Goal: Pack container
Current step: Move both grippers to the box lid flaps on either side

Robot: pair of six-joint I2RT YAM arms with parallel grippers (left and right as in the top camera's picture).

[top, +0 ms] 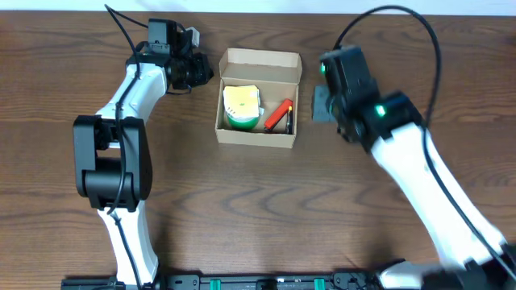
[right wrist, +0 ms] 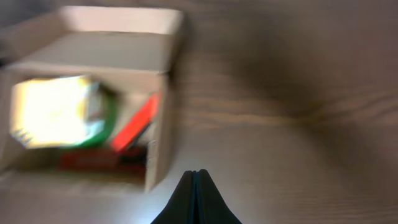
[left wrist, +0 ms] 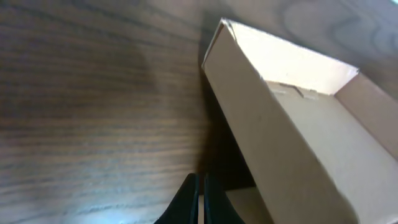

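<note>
The container (top: 228, 133) is an open tan cardboard box in the middle of the table, its lid flap (top: 262, 60) standing up at the back. Inside lie a green tape roll with a yellow-white top (top: 241, 107) and a red tool (top: 278, 115). My left gripper (top: 205, 74) is shut and empty by the box's back left corner; in the left wrist view its jaws (left wrist: 200, 199) sit beside the box's outer wall (left wrist: 273, 143). My right gripper (right wrist: 197, 182) is shut and empty over bare table right of the box (right wrist: 163, 124); the roll (right wrist: 62, 112) and red tool (right wrist: 134, 127) show blurred there.
In the overhead view the right arm's wrist (top: 348, 80) hangs just right of the box and hides its own fingers. A small grey patch (top: 320, 103) shows beside it; I cannot tell what it is. The table's back edge runs along the top.
</note>
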